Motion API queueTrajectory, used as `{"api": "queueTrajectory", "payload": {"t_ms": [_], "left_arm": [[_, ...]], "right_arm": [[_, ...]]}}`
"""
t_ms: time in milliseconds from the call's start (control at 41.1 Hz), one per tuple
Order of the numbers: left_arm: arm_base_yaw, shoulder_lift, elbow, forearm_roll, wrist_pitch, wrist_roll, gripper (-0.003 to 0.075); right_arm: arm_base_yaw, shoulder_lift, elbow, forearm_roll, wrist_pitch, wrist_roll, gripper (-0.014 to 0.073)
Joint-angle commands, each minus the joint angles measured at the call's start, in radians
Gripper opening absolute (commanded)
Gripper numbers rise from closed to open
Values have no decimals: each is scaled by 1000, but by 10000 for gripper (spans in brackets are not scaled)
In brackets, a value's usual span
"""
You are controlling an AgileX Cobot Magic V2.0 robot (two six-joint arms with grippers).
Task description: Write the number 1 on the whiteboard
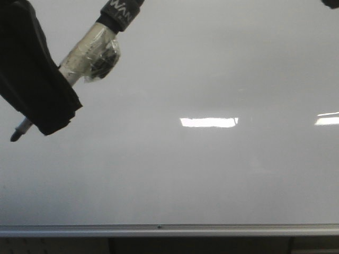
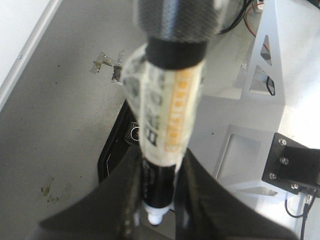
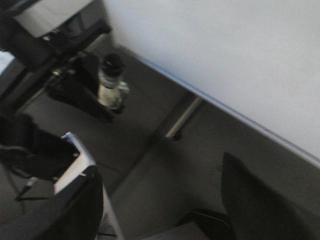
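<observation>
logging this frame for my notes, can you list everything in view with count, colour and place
whiteboard: one, glossy pale grey-white, fills the front view; no number 1 on it yet
rail: one, silver, along the whiteboard's lower edge
light reflections: two, bright white, right of centre on the board
marker: one, whitish barrel wrapped in clear tape, tip down-left at the left side
left gripper: one, black, shut on the marker
right gripper: one, black, fingers apart, holding nothing, away from the board
</observation>
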Motion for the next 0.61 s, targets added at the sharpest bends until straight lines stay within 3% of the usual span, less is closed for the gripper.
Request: {"api": "queueTrajectory", "payload": {"t_ms": [0, 195, 486, 584], "left_arm": [[-44, -32, -31, -60, 57, 14, -20], [-112, -32, -31, -72, 57, 27, -20], [-116, -32, -33, -87, 57, 27, -20], [-116, -32, -33, -92, 57, 27, -20]], "right_arm": [[-1, 81, -76, 147, 127, -68, 528], [50, 174, -141, 173, 150, -76, 528], [330, 287, -188, 171, 73, -76, 528], [381, 321, -189, 172, 39, -76, 528]]}}
